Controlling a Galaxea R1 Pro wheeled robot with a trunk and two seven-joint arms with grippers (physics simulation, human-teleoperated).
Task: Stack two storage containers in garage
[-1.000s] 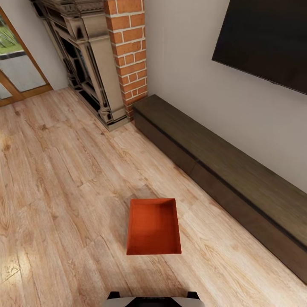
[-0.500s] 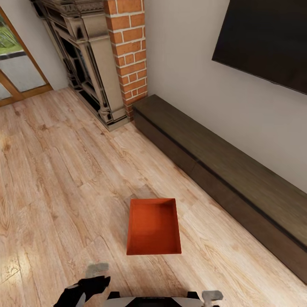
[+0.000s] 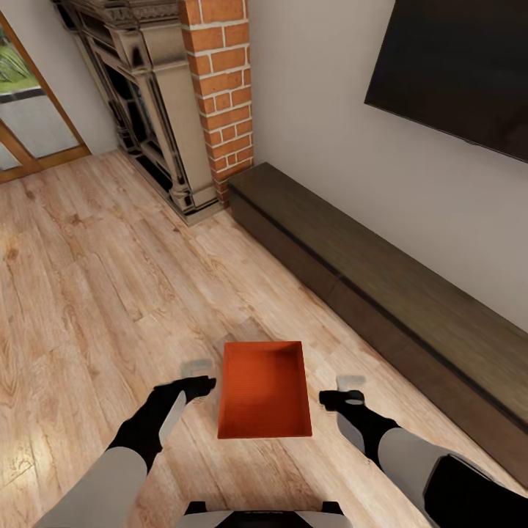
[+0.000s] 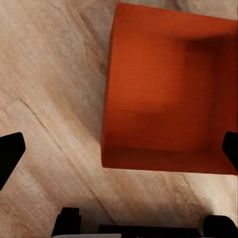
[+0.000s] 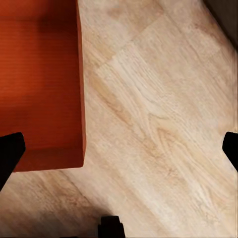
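container: one orange-red storage container (image 3: 264, 389) sat open-top on the light wood plank floor (image 3: 88, 293) of the living room, between both arms.
left gripper: the left gripper (image 3: 198, 383) hung just beside the bin's left wall, fingers spread wide, holding nothing.
right gripper: the right gripper (image 3: 345, 390) hung near the right wall, fingers likewise apart.
open room: bare planks lay left; a dark low cabinet (image 3: 381, 293) bounded the right.

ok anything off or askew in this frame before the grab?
Nothing stands out. The orange bin sits upright and empty on the wood floor, undamaged, with the left gripper and right gripper open on either side, neither touching it.
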